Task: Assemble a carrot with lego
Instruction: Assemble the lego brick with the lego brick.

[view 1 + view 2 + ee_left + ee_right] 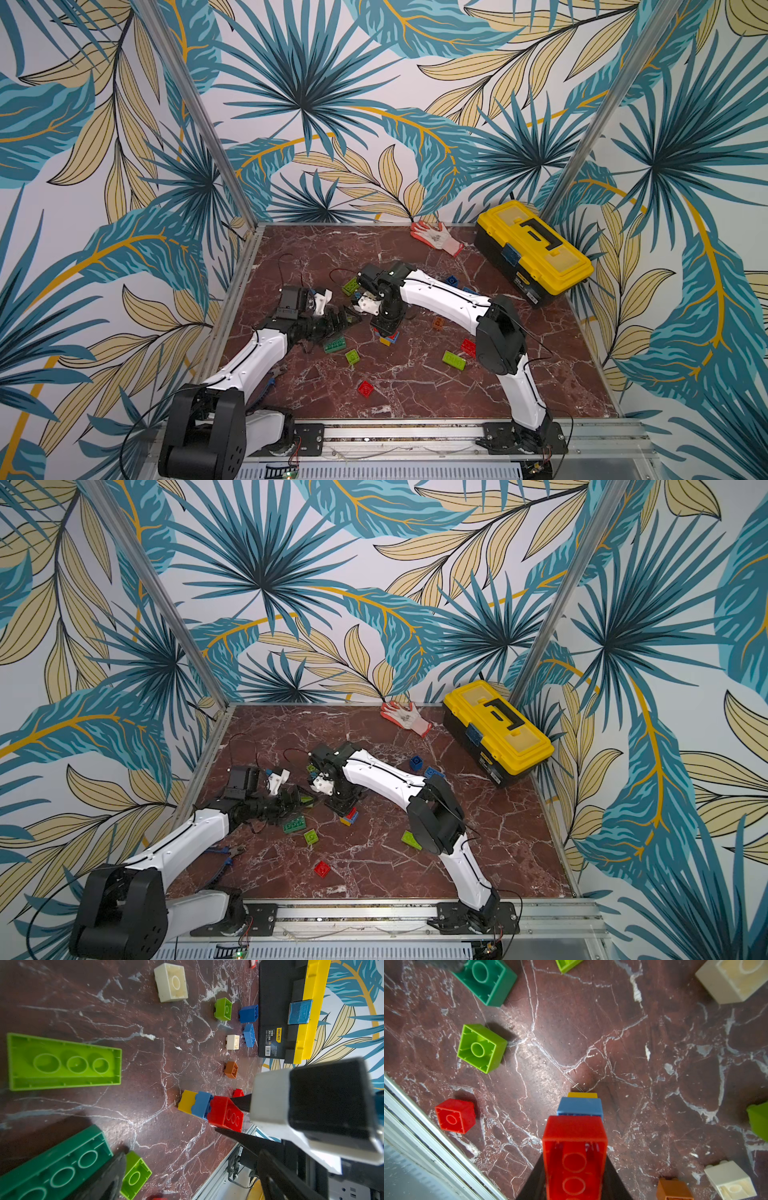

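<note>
My right gripper points down, shut on a red lego brick that tops a small stack, with a blue brick under it and a yellow brick at the bottom on the table. In both top views the stack stands mid-table. My left gripper lies low just left of the stack, open, nothing between its fingers. Beside it are a dark green oblong brick, a lime oblong brick and a lime square brick. An orange brick lies right of the stack.
A yellow toolbox and a glove sit at the back right. Blue-handled pliers lie by the left arm. Loose bricks are scattered: red, lime, red, blue, cream.
</note>
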